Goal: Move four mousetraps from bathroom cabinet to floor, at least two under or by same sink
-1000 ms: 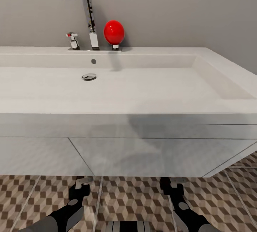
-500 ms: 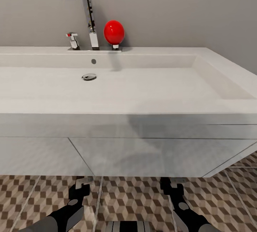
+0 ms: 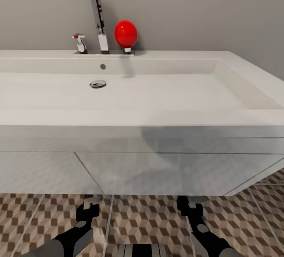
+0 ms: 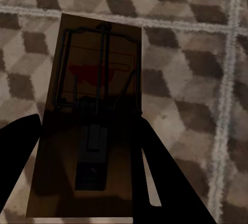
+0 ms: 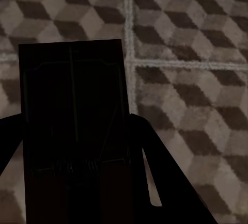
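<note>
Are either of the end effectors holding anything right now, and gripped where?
Each holds a mousetrap over the tiled floor. The left end effector grips its mousetrap by the long side edges; the right end effector grips its mousetrap likewise.

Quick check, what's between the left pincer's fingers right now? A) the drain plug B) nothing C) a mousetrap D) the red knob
C: the left wrist view shows a mousetrap lying between the left pincer fingers, above the cube-patterned floor.
</note>
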{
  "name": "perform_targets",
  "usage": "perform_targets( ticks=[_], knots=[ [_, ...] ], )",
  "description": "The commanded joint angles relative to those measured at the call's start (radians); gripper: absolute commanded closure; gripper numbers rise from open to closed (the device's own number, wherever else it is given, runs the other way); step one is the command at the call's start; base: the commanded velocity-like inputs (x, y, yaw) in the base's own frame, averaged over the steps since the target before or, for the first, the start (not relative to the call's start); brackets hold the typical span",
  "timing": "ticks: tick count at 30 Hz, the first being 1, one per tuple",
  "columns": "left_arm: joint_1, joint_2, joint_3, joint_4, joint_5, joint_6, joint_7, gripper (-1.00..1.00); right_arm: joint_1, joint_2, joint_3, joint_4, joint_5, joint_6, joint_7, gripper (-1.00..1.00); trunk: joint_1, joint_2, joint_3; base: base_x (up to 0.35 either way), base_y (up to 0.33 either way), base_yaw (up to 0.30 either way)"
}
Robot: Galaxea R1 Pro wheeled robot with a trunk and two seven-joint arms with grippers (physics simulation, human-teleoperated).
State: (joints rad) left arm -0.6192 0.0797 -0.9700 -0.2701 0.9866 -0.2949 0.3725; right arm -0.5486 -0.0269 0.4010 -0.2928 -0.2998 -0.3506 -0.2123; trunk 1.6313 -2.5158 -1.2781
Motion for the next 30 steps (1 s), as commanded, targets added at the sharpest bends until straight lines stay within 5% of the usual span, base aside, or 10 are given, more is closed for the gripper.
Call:
perform_targets(
  ticks=[1, 9, 25, 30],
  knots=[
    [-0.001, 0.001, -0.009, -0.002, 0.007, -0.003, 0.006, 1.0, -0.001, -0.001, 0.009, 0.0, -0.012, -0.004, -0.002, 1.0, 0.0, -0.001, -0.005, 0.0, 0.0, 0.0],
    [-0.001, 0.0, -0.009, -0.002, 0.007, -0.003, 0.006, 1.0, -0.001, -0.001, 0.009, 0.001, -0.012, -0.004, -0.002, 1.0, 0.004, -0.002, -0.036, 0.0, 0.0, 0.0],
    [-0.001, -0.001, -0.009, -0.003, 0.007, -0.003, 0.007, 1.0, -0.001, -0.001, 0.009, 0.001, -0.012, -0.004, -0.002, 1.0, 0.004, -0.002, -0.036, 0.0, 0.0, 0.0],
    [-0.001, -0.002, -0.009, -0.003, 0.007, -0.003, 0.018, 1.0, -0.001, -0.001, 0.009, 0.001, -0.012, -0.004, -0.003, 1.0, 0.006, -0.003, -0.051, 0.0, 0.0, 0.0]
  ],
)
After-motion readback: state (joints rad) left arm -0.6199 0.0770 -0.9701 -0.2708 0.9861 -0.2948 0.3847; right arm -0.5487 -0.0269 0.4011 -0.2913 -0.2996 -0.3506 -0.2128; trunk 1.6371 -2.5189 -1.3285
